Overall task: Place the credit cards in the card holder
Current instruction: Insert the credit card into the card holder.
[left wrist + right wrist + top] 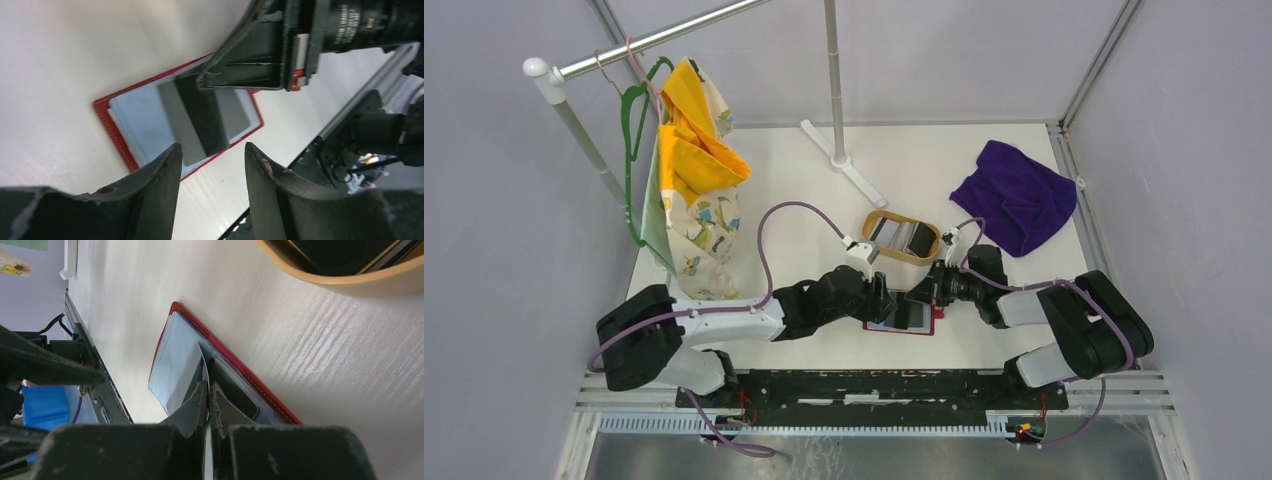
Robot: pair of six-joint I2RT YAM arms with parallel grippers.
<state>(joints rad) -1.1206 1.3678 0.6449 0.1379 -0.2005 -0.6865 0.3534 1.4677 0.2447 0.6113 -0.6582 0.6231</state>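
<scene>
Card holder (107, 114) lies open on the counter (60, 50), centre frame — your right claw (207, 386) pinches a grey, black-striped credit card (200, 120) over it; left claw (212, 148) spread.

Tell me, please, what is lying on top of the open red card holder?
A pale blue sheet covers the card holder inside, and a grey card with a black stripe, pinched by the right gripper, is held over that. The pockets beneath are hidden.
</scene>
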